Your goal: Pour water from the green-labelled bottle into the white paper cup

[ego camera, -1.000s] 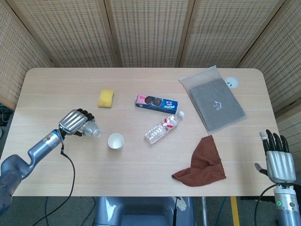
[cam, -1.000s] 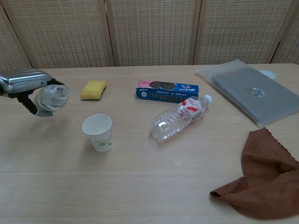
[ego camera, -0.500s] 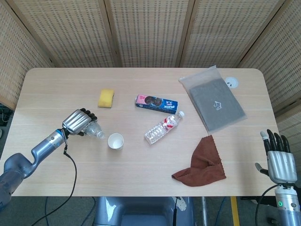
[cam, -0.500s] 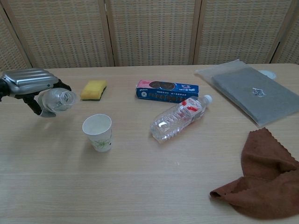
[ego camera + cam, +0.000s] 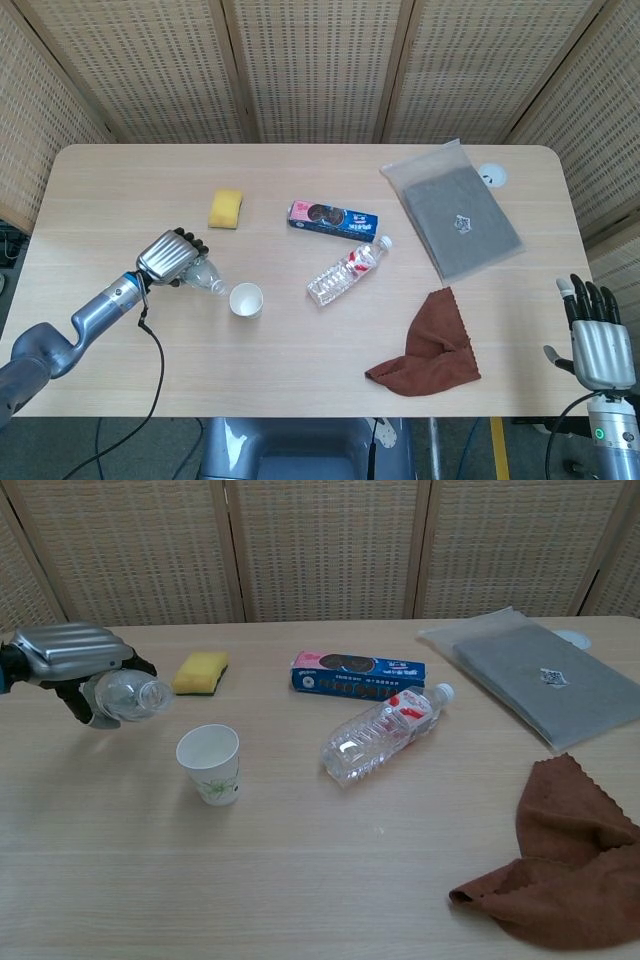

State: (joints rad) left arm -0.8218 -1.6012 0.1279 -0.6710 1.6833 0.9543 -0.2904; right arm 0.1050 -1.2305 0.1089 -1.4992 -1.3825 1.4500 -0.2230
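Note:
My left hand (image 5: 172, 256) (image 5: 70, 650) grips a clear plastic bottle (image 5: 205, 280) (image 5: 130, 695) held tilted on its side above the table, open mouth pointing right. The hand covers its label, so no green shows. The white paper cup (image 5: 246, 299) (image 5: 209, 764) stands upright just right of and below the bottle's mouth, apart from it. My right hand (image 5: 597, 338) hangs off the table's right edge, fingers apart, holding nothing; only the head view shows it.
A red-labelled bottle (image 5: 347, 272) (image 5: 385, 732) lies on its side mid-table. Behind it are a blue cookie box (image 5: 333, 218) (image 5: 358, 671) and a yellow sponge (image 5: 226, 208) (image 5: 200, 671). A brown cloth (image 5: 430, 345) (image 5: 560, 865) and a grey pouch (image 5: 458, 215) (image 5: 540, 680) lie to the right.
My left hand has carried the bottle to the right, bringing its mouth closer to the cup. The right hand has barely moved.

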